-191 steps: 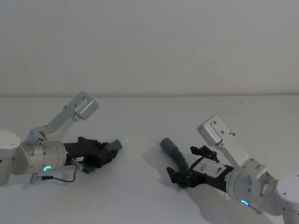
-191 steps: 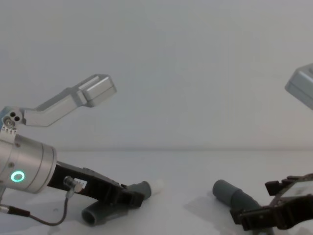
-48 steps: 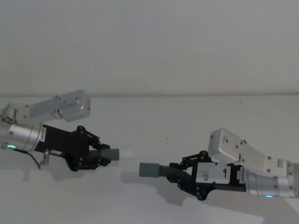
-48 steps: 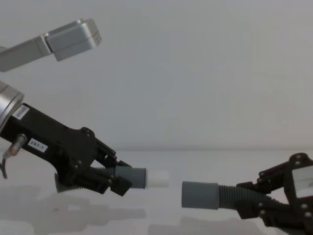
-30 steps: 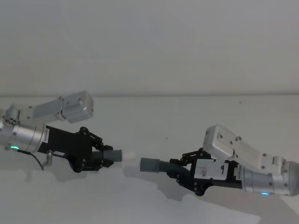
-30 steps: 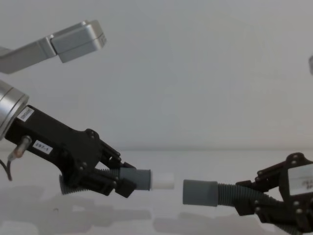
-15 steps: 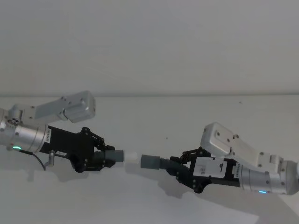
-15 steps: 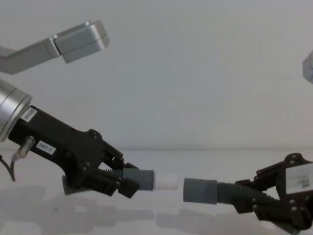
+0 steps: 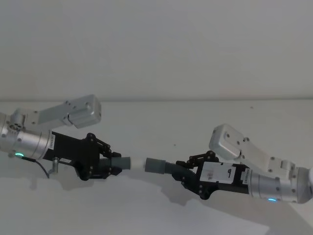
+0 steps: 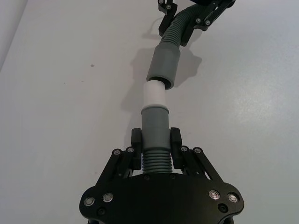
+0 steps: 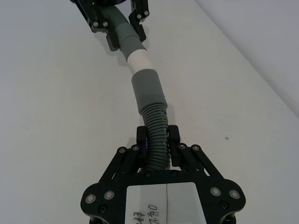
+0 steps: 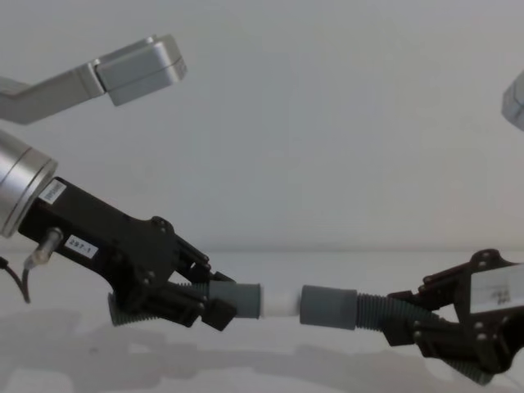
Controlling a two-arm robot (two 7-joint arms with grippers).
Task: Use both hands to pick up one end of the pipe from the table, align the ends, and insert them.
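Both pipe pieces hang level above the white table. My left gripper is shut on the corrugated part of the left piece. That piece's grey cuff ends in a white tip. My right gripper is shut on the corrugated hose of the right piece. Its wider grey socket cuff faces the tip. The two ends are lined up, and the white tip meets the socket's mouth, with most of the tip still showing.
A pale wall rises behind the table's far edge. Each arm's silver camera bracket sticks up above its wrist. The pipes' shadows lie on the table below them.
Both grippers lifted their pipe pieces off the table and turned the ends toward each other. Over the last second the gap closed, and the white tip now touches the socket.
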